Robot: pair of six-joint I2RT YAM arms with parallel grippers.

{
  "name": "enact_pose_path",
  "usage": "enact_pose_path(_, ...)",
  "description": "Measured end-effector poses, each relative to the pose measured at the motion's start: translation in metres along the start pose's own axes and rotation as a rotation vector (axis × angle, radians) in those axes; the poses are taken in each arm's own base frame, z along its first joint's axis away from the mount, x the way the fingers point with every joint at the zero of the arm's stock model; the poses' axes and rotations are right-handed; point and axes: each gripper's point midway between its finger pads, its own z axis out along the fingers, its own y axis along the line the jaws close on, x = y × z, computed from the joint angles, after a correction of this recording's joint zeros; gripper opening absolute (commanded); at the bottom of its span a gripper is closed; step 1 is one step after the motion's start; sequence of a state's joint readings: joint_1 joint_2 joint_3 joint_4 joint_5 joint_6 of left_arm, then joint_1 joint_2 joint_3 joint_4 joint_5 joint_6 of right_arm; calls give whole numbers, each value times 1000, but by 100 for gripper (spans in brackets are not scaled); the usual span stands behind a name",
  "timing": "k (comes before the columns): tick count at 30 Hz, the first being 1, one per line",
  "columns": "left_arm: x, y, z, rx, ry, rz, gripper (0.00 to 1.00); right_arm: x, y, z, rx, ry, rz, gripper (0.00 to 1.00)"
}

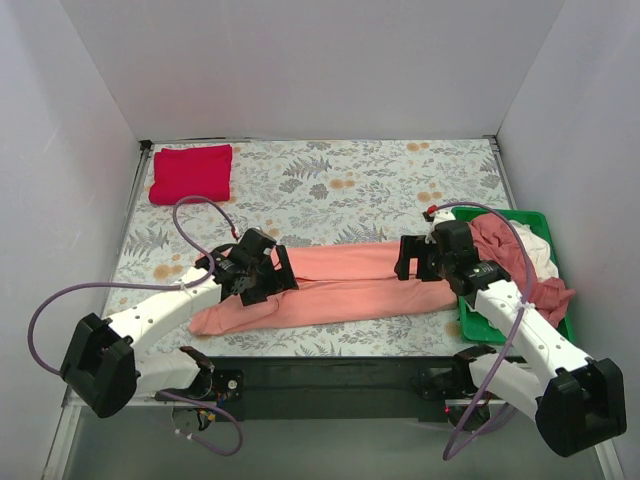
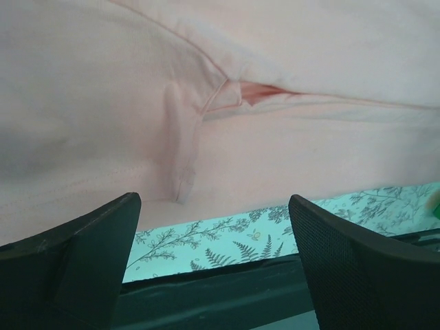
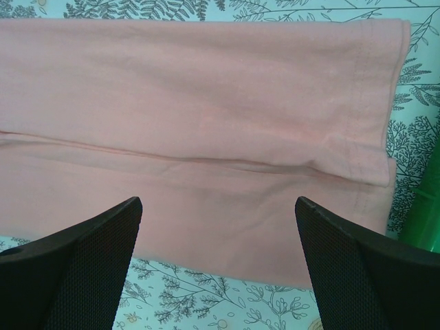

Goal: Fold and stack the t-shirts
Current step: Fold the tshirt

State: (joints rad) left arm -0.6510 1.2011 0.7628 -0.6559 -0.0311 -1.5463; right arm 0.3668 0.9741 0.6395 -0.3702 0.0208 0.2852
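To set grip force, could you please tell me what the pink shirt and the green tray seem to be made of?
The pink shirt looks like soft, matte knit cotton: stitched hems, limp folds. The green tray seems hard moulded plastic, smooth and slightly glossy, with a stiff straight rim.

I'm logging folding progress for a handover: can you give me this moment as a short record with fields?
shirt in work: salmon-pink t-shirt, folded into a long strip, mid-table
left hand: open, over the strip's left end
right hand: open, over its right end
folded: red t-shirt, far left corner
waiting: dusty rose t-shirt and white t-shirt, heaped in green tray
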Motion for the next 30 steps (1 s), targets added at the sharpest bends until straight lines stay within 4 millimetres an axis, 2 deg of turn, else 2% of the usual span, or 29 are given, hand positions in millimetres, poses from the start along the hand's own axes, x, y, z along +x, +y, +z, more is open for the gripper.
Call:
enact_pose_path(3, -10, -8, 0, 3, -24, -13, 89, 5, 0, 6, 1, 36, -2, 98)
enact_pose_path(6, -13, -22, 16, 20, 6, -8, 89, 4, 2, 9, -10, 49, -4, 98)
enact_pose_path(11, 2, -25, 44, 8, 98, 12, 89, 1, 3, 9, -14, 40, -11, 98)
enact_pose_path(15, 11, -23, 52, 5, 140, 25, 89, 0, 4, 8, -15, 36, -12, 98)
enact_pose_path(23, 16, -28, 47, 36, 142, 51, 89, -1, 4, 7, -17, 30, -13, 98)
enact_pose_path(26, 6, -28, 35, 21, 90, 42, 90, -1, 4, 7, -18, 30, -19, 98)
enact_pose_path(30, -22, -23, 13, -51, -27, -50, 92, 1, 5, 9, -29, 41, -27, 98)
